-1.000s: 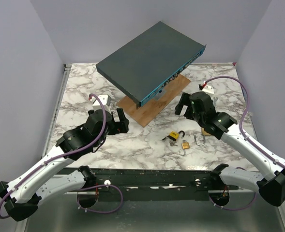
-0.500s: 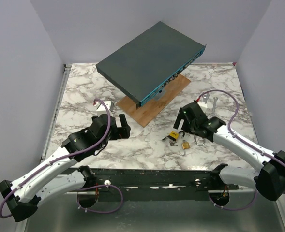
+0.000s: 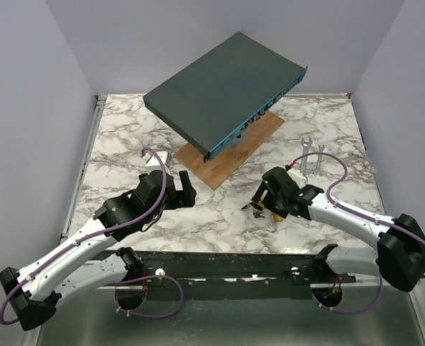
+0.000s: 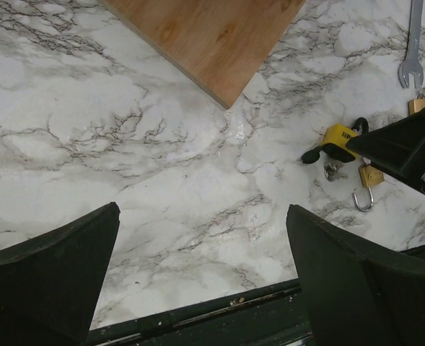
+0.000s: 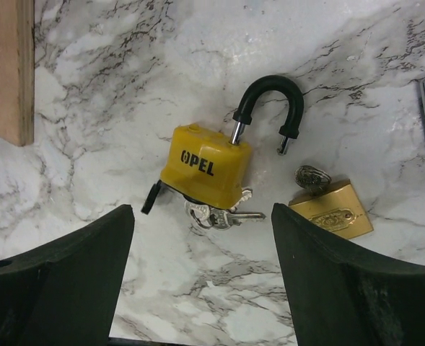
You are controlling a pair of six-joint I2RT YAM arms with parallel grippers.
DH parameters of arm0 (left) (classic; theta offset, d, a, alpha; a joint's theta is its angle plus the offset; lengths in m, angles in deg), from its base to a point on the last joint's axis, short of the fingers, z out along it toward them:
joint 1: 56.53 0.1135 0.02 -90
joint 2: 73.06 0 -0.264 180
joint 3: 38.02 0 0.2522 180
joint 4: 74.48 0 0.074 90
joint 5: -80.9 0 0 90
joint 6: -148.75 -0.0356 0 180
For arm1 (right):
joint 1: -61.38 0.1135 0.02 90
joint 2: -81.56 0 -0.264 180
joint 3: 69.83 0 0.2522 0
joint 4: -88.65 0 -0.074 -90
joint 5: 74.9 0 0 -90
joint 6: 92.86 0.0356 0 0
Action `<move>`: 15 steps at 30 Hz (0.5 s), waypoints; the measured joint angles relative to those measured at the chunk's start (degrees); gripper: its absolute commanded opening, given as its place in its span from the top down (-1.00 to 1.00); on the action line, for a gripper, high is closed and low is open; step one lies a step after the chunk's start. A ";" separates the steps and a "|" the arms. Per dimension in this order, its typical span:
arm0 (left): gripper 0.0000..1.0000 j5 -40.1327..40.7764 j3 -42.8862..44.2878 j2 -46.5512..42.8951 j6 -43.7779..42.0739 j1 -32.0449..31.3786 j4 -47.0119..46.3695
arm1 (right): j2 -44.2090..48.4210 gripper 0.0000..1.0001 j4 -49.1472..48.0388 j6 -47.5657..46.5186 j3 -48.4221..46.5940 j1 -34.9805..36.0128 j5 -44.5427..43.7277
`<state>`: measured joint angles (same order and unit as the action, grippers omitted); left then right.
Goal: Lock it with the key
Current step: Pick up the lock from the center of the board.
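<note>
A yellow OPEL padlock [image 5: 206, 173] lies on the marble with its black shackle [image 5: 270, 99] open. A bunch of silver keys [image 5: 216, 214] sticks out from under its base, with a black key head [image 5: 151, 197] at its left. My right gripper [image 5: 201, 281] is open, low over the marble just short of the padlock, with nothing between its fingers. In the top view the right gripper [image 3: 264, 196] covers most of the padlock [image 3: 257, 204]. The left wrist view shows the padlock [image 4: 340, 138] far right. My left gripper [image 4: 205, 281] is open and empty above bare marble.
A small brass padlock [image 5: 332, 210] lies right of the yellow one, its shackle open in the left wrist view [image 4: 362, 203]. A grey flat box [image 3: 223, 90] leans on a wooden board [image 3: 230, 148] at the back. Two wrenches [image 3: 311, 153] lie at the right.
My right gripper has come down and toward the near edge, from beside the board to just over the yellow padlock. My left gripper has shifted slightly down and toward the near edge.
</note>
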<state>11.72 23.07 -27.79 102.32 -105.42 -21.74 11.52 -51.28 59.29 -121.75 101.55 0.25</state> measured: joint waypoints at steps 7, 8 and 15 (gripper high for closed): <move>-0.97 -0.04 0.15 0.17 0.00 0.00 0.09 | -0.42 -0.43 -4.35 6.58 2.62 0.00 -1.01; -0.97 -0.04 0.22 0.17 -0.02 0.00 0.15 | -0.48 -0.42 -4.44 7.37 2.69 0.00 -1.27; -0.97 -0.04 0.94 0.17 -0.02 0.00 0.55 | -0.52 -0.31 -6.12 11.54 4.07 0.00 -3.50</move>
<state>11.67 24.01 -27.61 102.30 -105.42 -21.19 10.99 -57.40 70.83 -117.68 101.55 -3.25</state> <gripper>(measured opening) 0.984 0.685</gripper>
